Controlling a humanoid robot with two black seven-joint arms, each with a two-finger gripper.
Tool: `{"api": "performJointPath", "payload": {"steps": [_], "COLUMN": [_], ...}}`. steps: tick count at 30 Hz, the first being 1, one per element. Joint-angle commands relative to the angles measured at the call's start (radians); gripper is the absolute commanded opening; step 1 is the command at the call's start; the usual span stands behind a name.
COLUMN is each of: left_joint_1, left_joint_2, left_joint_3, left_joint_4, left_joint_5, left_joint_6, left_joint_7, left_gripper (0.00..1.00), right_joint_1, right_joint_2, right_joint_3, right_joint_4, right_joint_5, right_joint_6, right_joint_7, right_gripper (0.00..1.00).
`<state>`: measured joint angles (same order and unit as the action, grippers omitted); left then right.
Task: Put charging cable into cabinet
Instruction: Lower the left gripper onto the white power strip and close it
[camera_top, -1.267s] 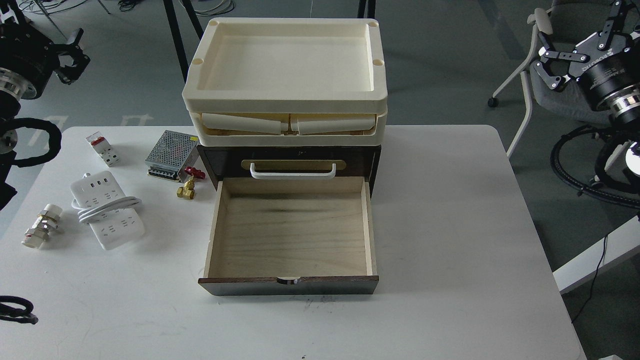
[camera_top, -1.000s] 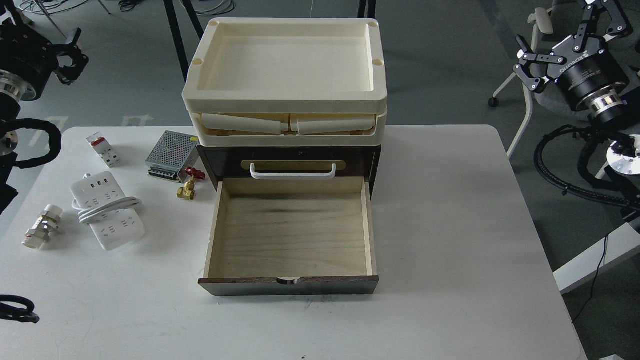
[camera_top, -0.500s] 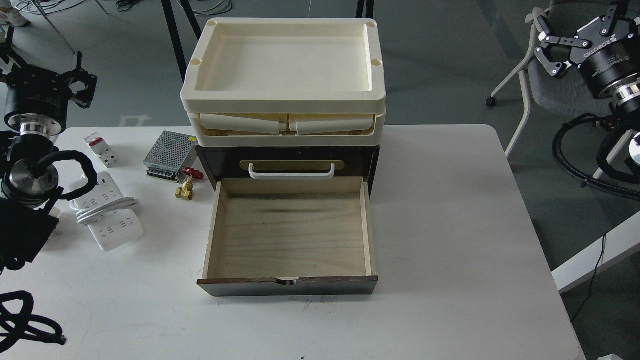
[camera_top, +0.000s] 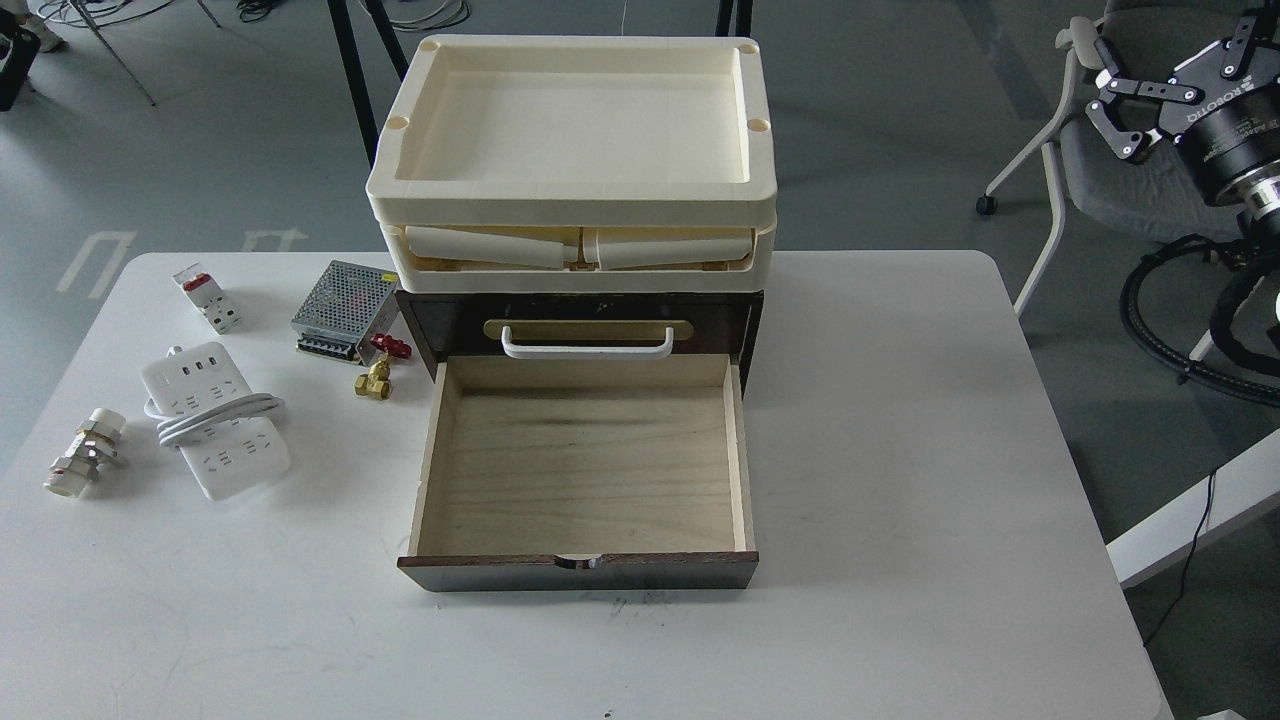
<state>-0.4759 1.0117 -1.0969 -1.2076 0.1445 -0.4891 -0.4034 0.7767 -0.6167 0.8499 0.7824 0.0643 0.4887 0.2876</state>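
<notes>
The charging cable (camera_top: 215, 420), a white power strip with its cord wrapped round the middle, lies on the left of the white table (camera_top: 900, 450). The cabinet (camera_top: 425, 325) stands mid-table, dark brown with a white handle (camera_top: 586, 345). Its plywood drawer (camera_top: 580, 470) is pulled out and empty. Cream trays (camera_top: 570, 140) are stacked on top. My right gripper (camera_top: 1170, 85) is open and empty, held high off the table's far right corner. My left gripper is out of view.
A perforated metal power supply box (camera_top: 340, 305), a white-and-red breaker (camera_top: 207, 297) and a brass valve with a red handle (camera_top: 378, 368) lie left of the cabinet. A white pipe fitting (camera_top: 82, 453) lies near the left edge. A grey chair (camera_top: 1100, 160) stands behind right.
</notes>
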Motion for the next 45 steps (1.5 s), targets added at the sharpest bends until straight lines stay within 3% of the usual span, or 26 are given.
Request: {"api": "performJointPath", "payload": {"steps": [1,6,11,16,18,20,22,29,37,45], "left_joint_1": [0.02,0.02,0.031,0.037,0.039,0.027,0.022,-0.004,-0.174,-0.263], "left_joint_2": [0.083,0.087,0.079,0.097,0.099,0.096,0.097,0.097,-0.051,-0.133], "left_joint_3": [-0.076,-0.198,-0.18,0.035,0.153,0.279,0.342,0.376,0.58,0.738], "left_joint_4": [-0.095,-0.243,-0.389,-0.389,-0.374,-0.342,-0.308,-0.13,0.156,0.335], "left_joint_5": [0.23,0.86,1.376,1.829,2.017,2.037,2.037,2.037,2.037,2.037], "left_joint_6": [0.0,0.0,0.0,0.0,0.0,0.0,0.0,0.0,0.0,0.013], "left_joint_7": [0.001,0.002,0.001,-0.008,-0.032,-0.084,-0.085,-0.085,-0.085,-0.085], "left_gripper": [1.0,1.0,1.0,1.0,1.0,1.0,1.0,0.97,0.96,0.93], "right_joint_1": [-0.026,-0.059,-0.062,-0.062,-0.062,-0.063,-0.068,-0.074,-0.074,-0.089], "right_joint_2": [0.0,-0.003,-0.023,-0.037,-0.038,-0.038,-0.038,-0.023,-0.023,-0.031], "right_joint_3": [0.017,0.05,0.054,0.055,0.055,0.055,0.055,0.054,0.052,0.052], "right_joint_4": [0.0,0.0,0.0,-0.002,-0.002,-0.005,-0.006,-0.014,-0.018,-0.017], "right_joint_5": [0.002,0.002,-0.001,-0.001,-0.001,-0.001,-0.001,-0.003,-0.004,-0.003], "right_joint_6": [0.0,0.0,0.0,0.0,0.0,0.0,0.0,0.0,0.0,0.0], "right_joint_7": [0.013,0.015,0.013,0.013,0.013,0.013,0.013,0.013,0.013,0.013], "right_gripper": [1.0,1.0,1.0,1.0,1.0,1.0,1.0,1.0,1.0,1.0]}}
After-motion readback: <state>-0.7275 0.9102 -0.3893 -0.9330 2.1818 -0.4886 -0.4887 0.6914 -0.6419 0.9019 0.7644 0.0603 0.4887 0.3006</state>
